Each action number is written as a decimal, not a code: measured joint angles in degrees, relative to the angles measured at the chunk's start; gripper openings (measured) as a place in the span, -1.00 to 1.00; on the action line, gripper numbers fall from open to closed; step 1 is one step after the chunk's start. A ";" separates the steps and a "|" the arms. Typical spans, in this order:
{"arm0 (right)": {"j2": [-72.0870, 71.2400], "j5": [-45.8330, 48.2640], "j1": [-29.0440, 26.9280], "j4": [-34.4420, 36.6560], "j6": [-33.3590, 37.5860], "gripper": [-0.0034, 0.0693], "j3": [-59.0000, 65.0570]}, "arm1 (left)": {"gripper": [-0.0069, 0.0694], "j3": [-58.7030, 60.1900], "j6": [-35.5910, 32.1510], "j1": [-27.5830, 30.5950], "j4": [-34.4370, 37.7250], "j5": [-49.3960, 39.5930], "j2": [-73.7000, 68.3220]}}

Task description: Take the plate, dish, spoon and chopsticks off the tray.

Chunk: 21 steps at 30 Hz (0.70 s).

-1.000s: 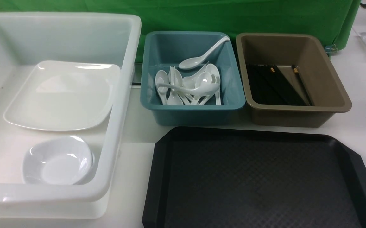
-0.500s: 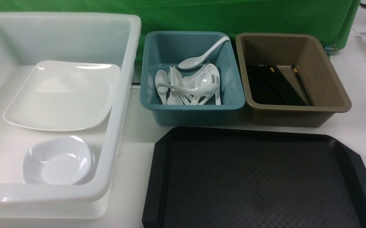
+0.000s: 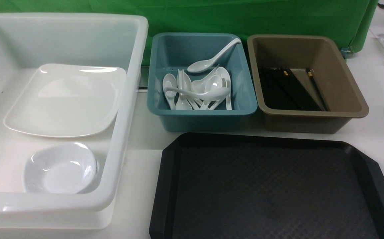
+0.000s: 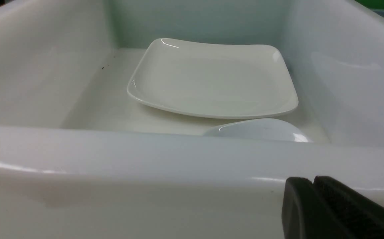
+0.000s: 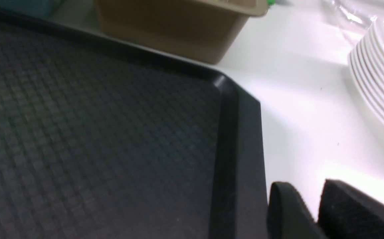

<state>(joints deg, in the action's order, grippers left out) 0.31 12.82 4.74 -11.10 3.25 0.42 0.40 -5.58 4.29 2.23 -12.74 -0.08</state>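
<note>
Tabletop scene with a white tub to the left of two bins behind a black tray, whose textured floor carries nothing. Large white tub, at the robot's left, holds the plate lying flat toward its far end and a small white dish toward its near end, the two just apart. Blue bin, in the middle, holds a heap of white spoons, with the spoon lying on top, its handle leaning against the far right corner. Brown bin, at the right, holds the chopsticks laid lengthwise among other black sticks on its floor. Left gripper, seen from its wrist camera, sits low just outside the near wall of the white tub; its two black fingers are pressed together and hold nothing; a dark corner of it shows at the lower left edge of the front view. Right gripper hovers beside the right rim of the tray, over bare white tabletop; a narrow gap separates its fingers, with nothing between them. Stack of white plates stands on the table farther to the right, well apart from the tray.
</note>
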 joint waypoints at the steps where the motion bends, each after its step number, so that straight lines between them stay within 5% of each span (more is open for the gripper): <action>1: -0.05 0.00 0.00 0.06 -0.07 -0.36 0.00 | -0.77 0.00 0.00 0.00 0.00 0.00 0.00; 21: -0.19 0.00 0.00 0.27 -1.32 -0.27 0.00 | -0.77 0.00 0.00 0.00 0.00 0.00 0.00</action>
<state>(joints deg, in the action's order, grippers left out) 0.11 12.82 4.74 -10.82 1.92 0.42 0.40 -5.58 4.29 2.23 -12.74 -0.08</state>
